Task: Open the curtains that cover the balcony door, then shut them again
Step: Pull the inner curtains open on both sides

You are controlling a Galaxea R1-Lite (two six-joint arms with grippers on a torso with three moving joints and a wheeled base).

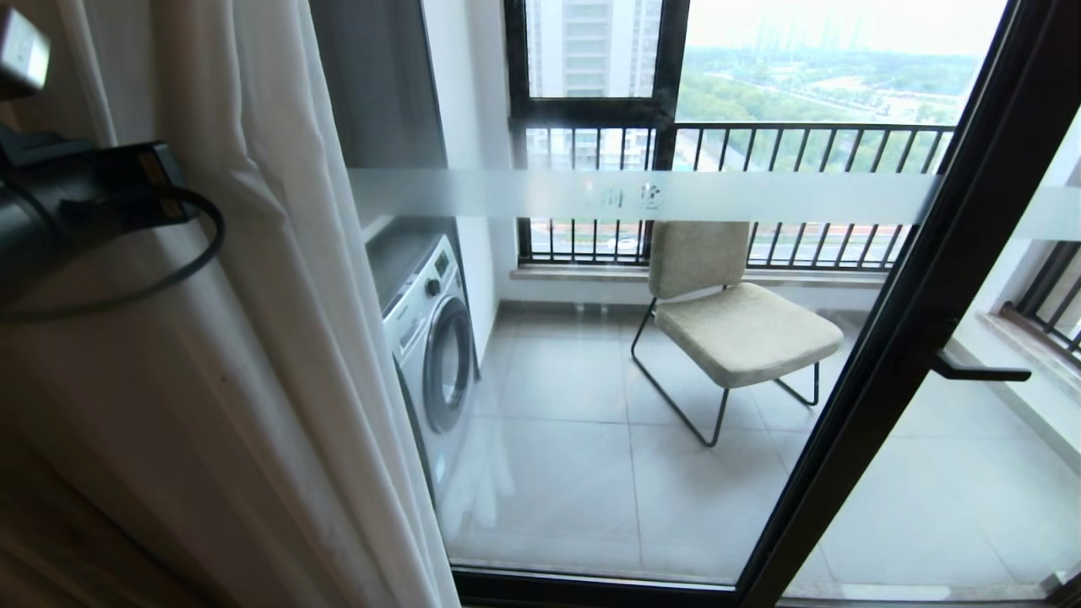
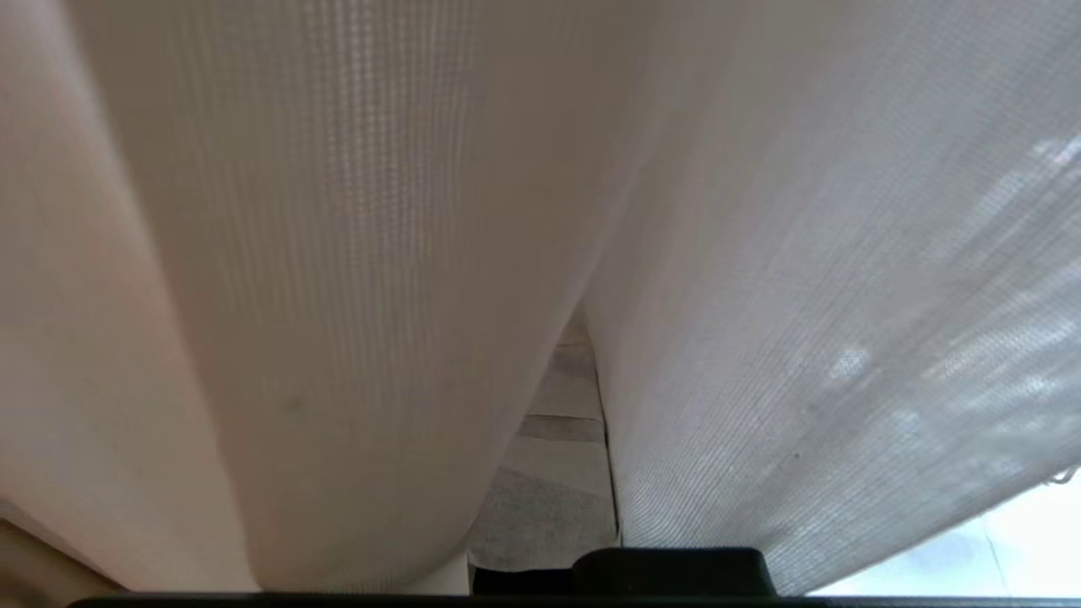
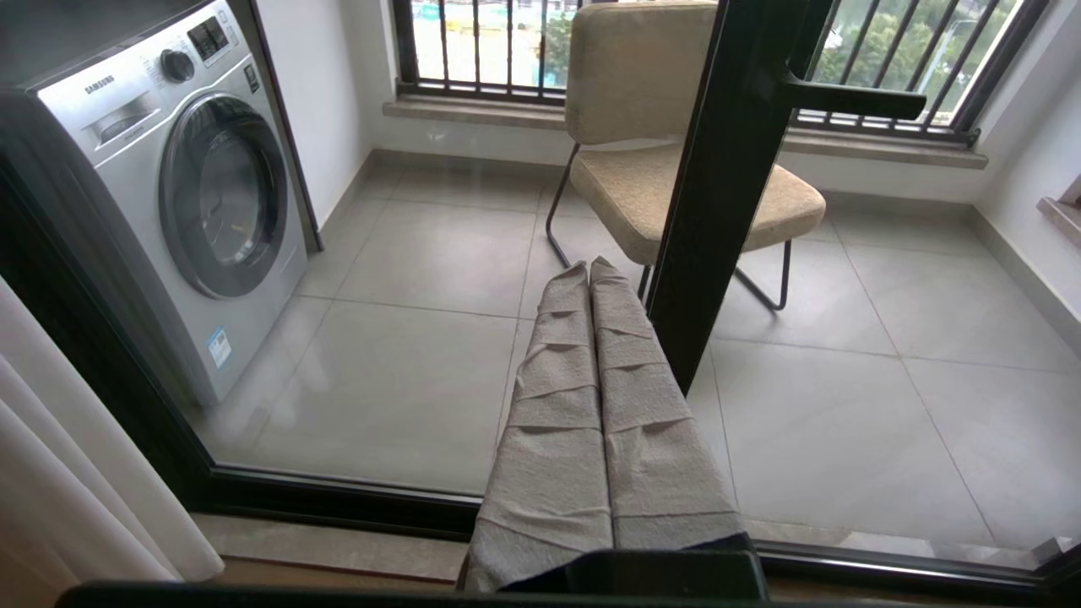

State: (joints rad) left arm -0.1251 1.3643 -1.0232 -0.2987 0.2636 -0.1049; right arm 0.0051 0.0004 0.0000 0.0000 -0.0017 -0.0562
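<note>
The curtains (image 1: 253,295) hang bunched at the left edge of the balcony door (image 1: 633,380), leaving its glass uncovered. The door has a black frame (image 1: 912,338), a black lever handle (image 1: 980,371) and a frosted band (image 1: 760,196). My left arm (image 1: 84,203) reaches into the folds. My left gripper (image 2: 578,338) is shut, with beige drape (image 2: 296,295) on one side and white sheer (image 2: 802,338) lying over the other finger; I cannot tell whether fabric is pinched. My right gripper (image 3: 589,268) is shut and empty, low before the glass, beside the door frame (image 3: 718,211).
Behind the glass stand a silver washing machine (image 1: 431,338) on the left and a beige chair (image 1: 735,321) on a tiled balcony floor. Black railing bars (image 1: 802,152) line the far windows. A curtain hem (image 3: 67,473) hangs left of my right gripper.
</note>
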